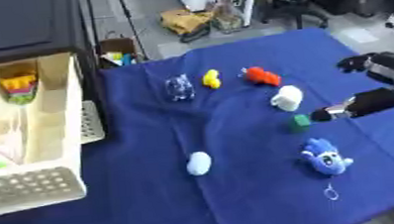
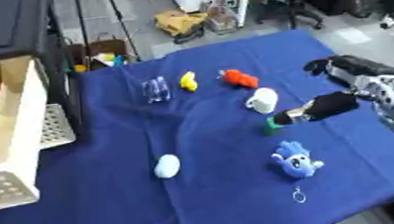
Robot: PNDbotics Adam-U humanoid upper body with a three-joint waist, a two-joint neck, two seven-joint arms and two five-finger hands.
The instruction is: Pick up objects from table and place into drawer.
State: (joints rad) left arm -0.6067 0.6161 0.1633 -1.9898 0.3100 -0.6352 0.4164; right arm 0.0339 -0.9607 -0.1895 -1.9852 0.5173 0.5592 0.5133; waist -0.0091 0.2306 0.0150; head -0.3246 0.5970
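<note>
Surface: blue cloth (image 1: 240,190) on table, grey floor behind | Drawer (image 1: 29,145): open, far left | Right hand (image 2: 326,106): low over cloth, fingertip above green block (image 1: 300,122); finger state cannot be told | Blue plush toy (image 1: 325,158): near the hand.

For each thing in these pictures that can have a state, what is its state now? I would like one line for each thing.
Drawer: pulled open, colourful items inside.
Right hand: open, fingertip above the green block.
Green block: on the cloth, not lifted.
White cup: standing upright.
Blue plush toy: lying flat, keyring toward the near edge.
Orange toy: resting on the cloth.
Yellow toy: resting on the cloth.
Left hand: not in view.
</note>
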